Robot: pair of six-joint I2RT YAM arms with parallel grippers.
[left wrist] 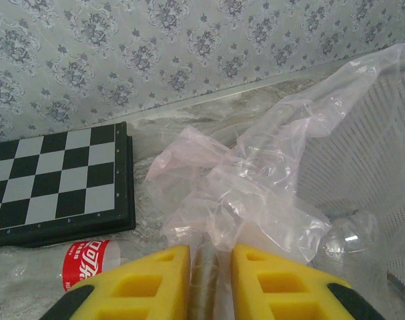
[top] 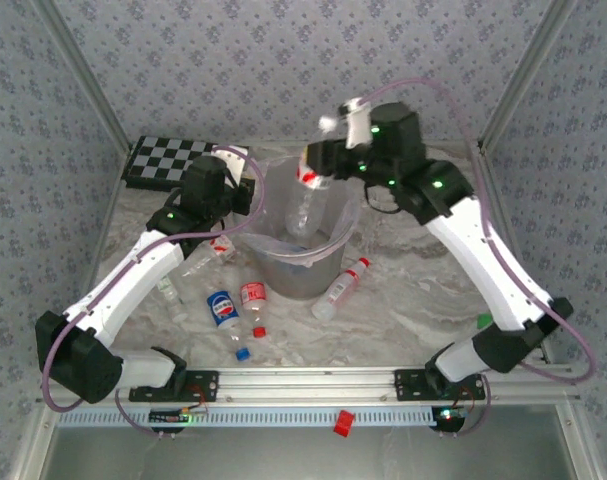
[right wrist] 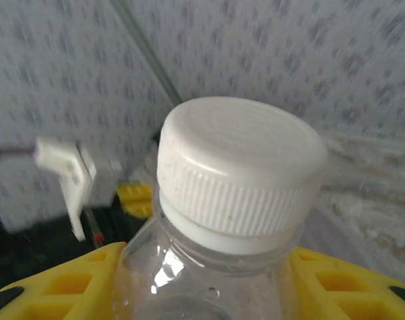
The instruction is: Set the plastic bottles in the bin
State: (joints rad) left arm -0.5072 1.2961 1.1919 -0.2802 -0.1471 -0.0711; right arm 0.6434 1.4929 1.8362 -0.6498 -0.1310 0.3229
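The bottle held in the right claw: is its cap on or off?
On. A white cap sits on the neck of the bottle, closing it, as the right wrist view shows.

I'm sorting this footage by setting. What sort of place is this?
Likely a robot test cell, not a real room: two arms bolted to a metal rail, wallpapered panels in a metal frame boxing in the table, and a chequered board at the back.

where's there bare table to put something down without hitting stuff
Bare table lies right of the bin, between the lying bottle and the right arm, and along the front edge there. Crowded: front-left of the bin, bottles and caps beside the left arm.
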